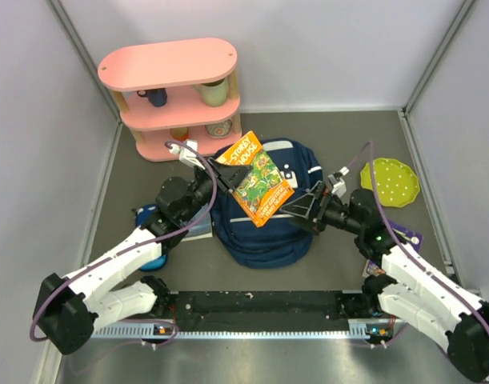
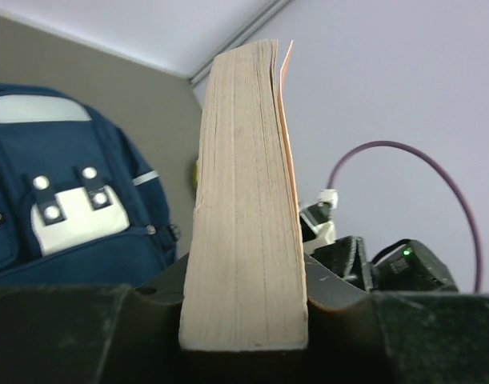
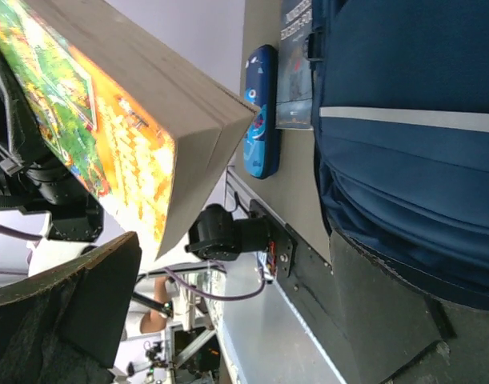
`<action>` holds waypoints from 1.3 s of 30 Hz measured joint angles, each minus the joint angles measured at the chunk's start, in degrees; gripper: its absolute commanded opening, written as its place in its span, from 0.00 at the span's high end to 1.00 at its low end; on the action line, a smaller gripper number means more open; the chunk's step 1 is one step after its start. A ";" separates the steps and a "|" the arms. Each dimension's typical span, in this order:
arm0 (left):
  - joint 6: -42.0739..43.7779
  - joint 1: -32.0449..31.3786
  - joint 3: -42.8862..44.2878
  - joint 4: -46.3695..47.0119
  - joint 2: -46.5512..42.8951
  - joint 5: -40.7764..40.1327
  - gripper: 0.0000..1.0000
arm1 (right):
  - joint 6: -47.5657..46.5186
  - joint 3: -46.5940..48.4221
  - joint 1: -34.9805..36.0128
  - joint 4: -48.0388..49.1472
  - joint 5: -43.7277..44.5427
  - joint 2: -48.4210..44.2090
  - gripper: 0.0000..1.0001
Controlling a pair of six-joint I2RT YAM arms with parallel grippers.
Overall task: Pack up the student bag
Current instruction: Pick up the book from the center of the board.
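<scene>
At the centre of the grey table (image 1: 340,264) lies the student bag (image 1: 264,236), its navy front with white patches facing up. Directly above it hangs an orange paperback book (image 1: 256,180), tilted, covering the bag's middle in the top view. The left gripper (image 1: 216,164) reaches in from 8 o'clock and pinches the book at its 10 o'clock edge; the wrist view shows the page block clamped between both fingers. The right gripper (image 1: 298,204) comes in from 4 o'clock with its fingers spread wide, just beside the book's lower corner; whether it touches I cannot tell. At the bag's 9 o'clock side lie a bright-blue pencil case (image 3: 260,112) and a flat dark booklet (image 3: 296,64). A pink shelf (image 1: 168,68) stands at 11 o'clock, a green dotted plate (image 1: 390,182) at 2 o'clock.
</scene>
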 measured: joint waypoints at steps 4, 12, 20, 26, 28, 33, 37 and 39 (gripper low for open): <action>-1.53 -0.04 -0.02 4.07 0.52 2.49 1.00 | 2.03 0.00 5.14 6.40 3.96 3.02 0.01; -5.40 -0.09 -2.16 10.93 3.17 5.55 1.00 | 4.79 0.00 6.01 16.68 8.04 5.42 0.01; -9.38 -0.09 -2.71 17.88 7.56 7.96 1.00 | 9.31 -1.46 6.08 28.28 8.76 8.20 0.19; -10.60 -0.09 -3.34 20.13 7.96 8.13 1.00 | 10.47 -3.45 6.10 31.63 9.64 6.93 0.37; -10.88 -0.09 -3.45 20.63 7.98 8.13 1.00 | 10.56 -3.65 6.10 32.15 9.77 6.43 0.45; -11.50 -0.09 -3.48 22.18 8.11 8.09 1.00 | 10.56 -3.69 6.10 33.81 10.01 6.19 0.71; -12.15 -0.02 -3.48 22.27 8.24 8.02 1.00 | 10.43 -3.69 6.10 34.77 9.94 6.12 1.00; -12.13 -0.02 -3.48 22.23 8.24 8.09 0.85 | 9.99 -3.69 6.10 34.88 9.90 6.08 1.00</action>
